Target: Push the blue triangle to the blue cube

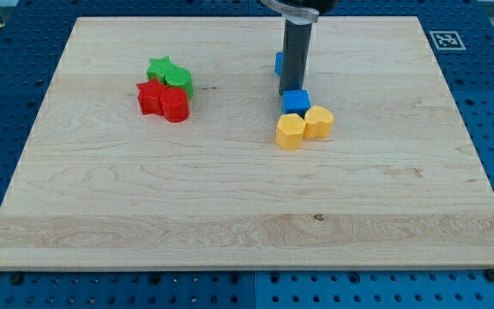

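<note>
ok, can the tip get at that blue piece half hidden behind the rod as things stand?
Probably yes. My tip sits right beside that blue piece, which peeks out on the rod's left; no block shows between them. Its shape is mostly hidden. The blue cube sits just below the tip, against the yellow blocks.

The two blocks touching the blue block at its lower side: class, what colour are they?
Yellow. Both yellow blocks show clearly in the camera view, below the blue block.
</note>
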`<state>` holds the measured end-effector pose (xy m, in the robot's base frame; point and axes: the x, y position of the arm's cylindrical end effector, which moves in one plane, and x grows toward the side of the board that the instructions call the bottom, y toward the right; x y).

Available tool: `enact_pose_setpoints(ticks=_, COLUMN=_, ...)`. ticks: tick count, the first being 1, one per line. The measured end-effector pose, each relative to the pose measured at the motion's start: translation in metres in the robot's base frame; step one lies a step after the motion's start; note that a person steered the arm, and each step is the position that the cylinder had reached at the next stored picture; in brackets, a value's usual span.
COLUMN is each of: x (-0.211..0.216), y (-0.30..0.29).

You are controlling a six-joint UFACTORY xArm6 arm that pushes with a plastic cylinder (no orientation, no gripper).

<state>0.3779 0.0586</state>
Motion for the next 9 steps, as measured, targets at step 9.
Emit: enact_pose_setpoints(ticks=9, x=-0.091, y=-0.012)
